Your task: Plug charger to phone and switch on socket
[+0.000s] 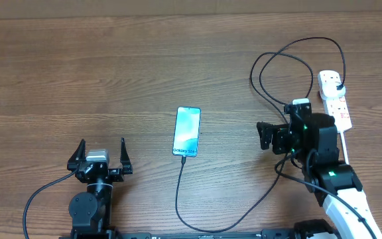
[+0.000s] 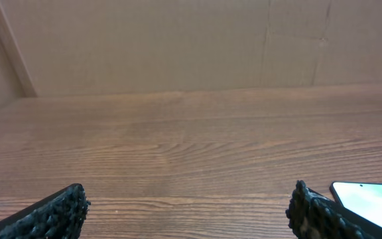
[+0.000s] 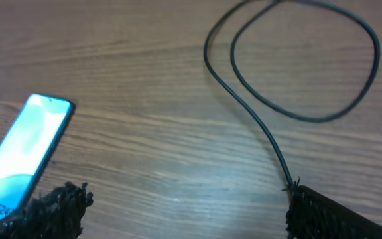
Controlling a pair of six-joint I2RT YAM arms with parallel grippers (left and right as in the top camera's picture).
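Note:
The phone (image 1: 186, 131) lies flat at the table's middle, its light blue screen up; it also shows as the phone (image 2: 370, 199) and the phone (image 3: 22, 146). The black charger cable (image 1: 178, 196) meets the phone's near edge, curves right, loops at the far right, and its plug sits in the white socket (image 1: 335, 99). In the right wrist view the cable (image 3: 277, 99) loops ahead and runs back to the right finger. My left gripper (image 1: 102, 145) (image 2: 188, 209) stands open left of the phone, holding nothing. My right gripper (image 1: 262, 136) (image 3: 188, 206) is open between phone and socket, above the black cable.
A thick white cord (image 1: 342, 143) runs from the socket toward the near edge, beside my right arm. The cable loop (image 1: 284, 60) lies on the far right of the wooden table (image 1: 78, 66). A cardboard wall (image 2: 178, 40) stands behind the table.

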